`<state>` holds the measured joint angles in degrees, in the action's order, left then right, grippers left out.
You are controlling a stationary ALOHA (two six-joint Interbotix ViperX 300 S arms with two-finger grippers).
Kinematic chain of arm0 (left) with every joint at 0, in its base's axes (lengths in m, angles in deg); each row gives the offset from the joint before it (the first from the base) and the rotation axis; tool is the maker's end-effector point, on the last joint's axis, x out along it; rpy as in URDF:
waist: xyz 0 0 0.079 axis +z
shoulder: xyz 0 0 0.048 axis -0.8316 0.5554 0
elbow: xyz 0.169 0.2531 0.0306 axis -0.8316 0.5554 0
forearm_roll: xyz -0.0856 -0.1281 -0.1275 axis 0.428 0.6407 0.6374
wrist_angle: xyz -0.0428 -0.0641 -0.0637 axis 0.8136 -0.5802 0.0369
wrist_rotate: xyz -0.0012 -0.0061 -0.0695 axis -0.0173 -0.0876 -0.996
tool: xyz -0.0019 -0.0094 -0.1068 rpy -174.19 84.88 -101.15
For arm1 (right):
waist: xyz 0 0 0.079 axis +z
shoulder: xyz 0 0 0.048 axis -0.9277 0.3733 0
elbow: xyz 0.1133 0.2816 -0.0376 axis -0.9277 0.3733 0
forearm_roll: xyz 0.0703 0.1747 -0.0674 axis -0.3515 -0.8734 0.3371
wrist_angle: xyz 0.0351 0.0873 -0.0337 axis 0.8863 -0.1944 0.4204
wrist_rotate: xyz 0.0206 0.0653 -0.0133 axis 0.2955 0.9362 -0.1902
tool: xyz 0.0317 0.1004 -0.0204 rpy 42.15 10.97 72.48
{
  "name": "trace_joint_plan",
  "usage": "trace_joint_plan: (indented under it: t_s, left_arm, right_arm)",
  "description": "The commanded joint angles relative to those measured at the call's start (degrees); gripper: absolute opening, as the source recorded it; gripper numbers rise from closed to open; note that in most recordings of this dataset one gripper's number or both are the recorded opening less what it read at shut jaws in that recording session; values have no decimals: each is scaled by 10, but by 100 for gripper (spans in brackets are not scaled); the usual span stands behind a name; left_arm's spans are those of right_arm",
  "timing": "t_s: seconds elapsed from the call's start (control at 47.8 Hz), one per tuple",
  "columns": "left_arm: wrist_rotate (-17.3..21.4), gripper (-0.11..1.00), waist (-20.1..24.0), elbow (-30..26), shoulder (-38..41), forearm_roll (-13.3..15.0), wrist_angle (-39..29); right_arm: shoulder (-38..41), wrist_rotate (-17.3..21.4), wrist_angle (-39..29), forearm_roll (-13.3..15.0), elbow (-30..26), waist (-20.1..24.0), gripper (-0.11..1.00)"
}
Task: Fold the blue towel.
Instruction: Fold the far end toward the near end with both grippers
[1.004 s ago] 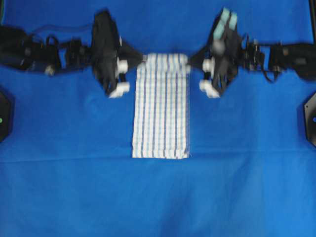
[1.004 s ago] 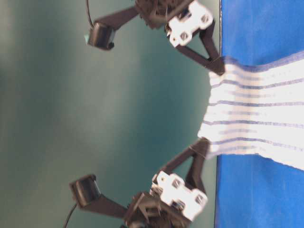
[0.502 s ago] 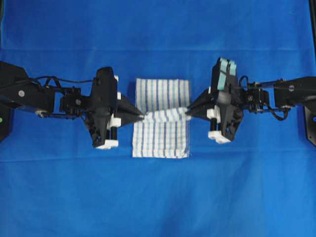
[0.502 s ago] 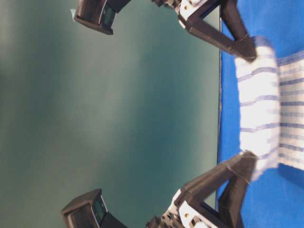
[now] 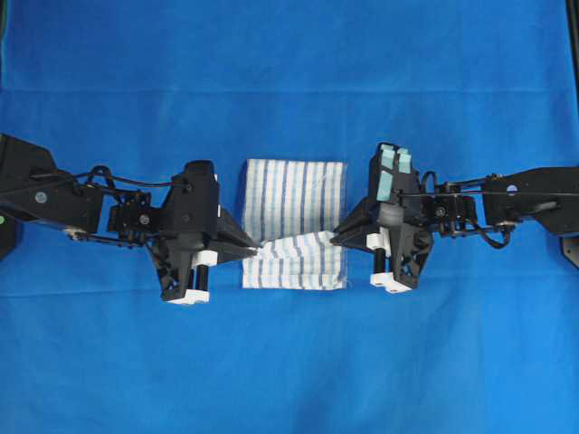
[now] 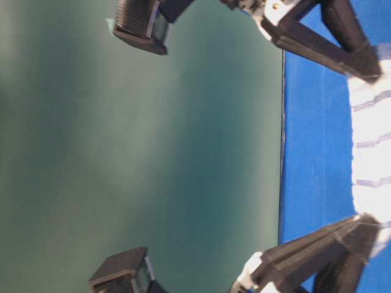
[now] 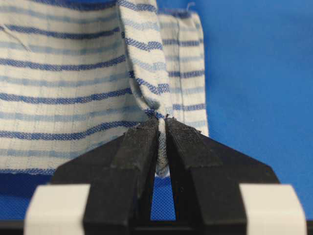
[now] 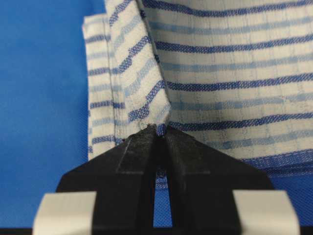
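The blue towel (image 5: 294,212) lies in the middle of the surface (image 5: 289,81). Its far edge is pinched at one corner by the left gripper (image 5: 257,246) and at the other by the right gripper (image 5: 334,240), and is held just short of the near hem, which lies toward the near edge of the surface.

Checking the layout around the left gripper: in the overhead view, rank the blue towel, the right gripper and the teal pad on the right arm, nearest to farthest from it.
From the left gripper:
1. The blue towel, pinched in it at its left edge.
2. The right gripper, across the towel at its right edge.
3. The teal pad, beyond and above, on the right arm.
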<state>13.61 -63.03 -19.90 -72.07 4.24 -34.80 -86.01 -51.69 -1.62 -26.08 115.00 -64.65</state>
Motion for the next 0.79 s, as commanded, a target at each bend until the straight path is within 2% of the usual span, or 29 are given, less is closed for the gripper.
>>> trace_joint_plan:
  t_s: [0.0,0.565,0.628,0.69,0.774]
  left_arm:
    - [1,4,-5,-5,8,1,2]
    - [0,5,-8,-3,27,0,33]
    - [0,8,-8,-3,26,1,33]
    - [1,20,-8,-3,26,1,33]
    - [1,40,-10,-4,25,1,28]
  right_arm:
    - [-2,-1,0,-4,-9,4,6]
    - [31,-1,0,-4,-30,13,7]
    - [31,-1,0,-4,-33,16,7]
    - [31,-1,0,-4,-36,20,16]
    - [25,-1,0,-4,-44,28,41]
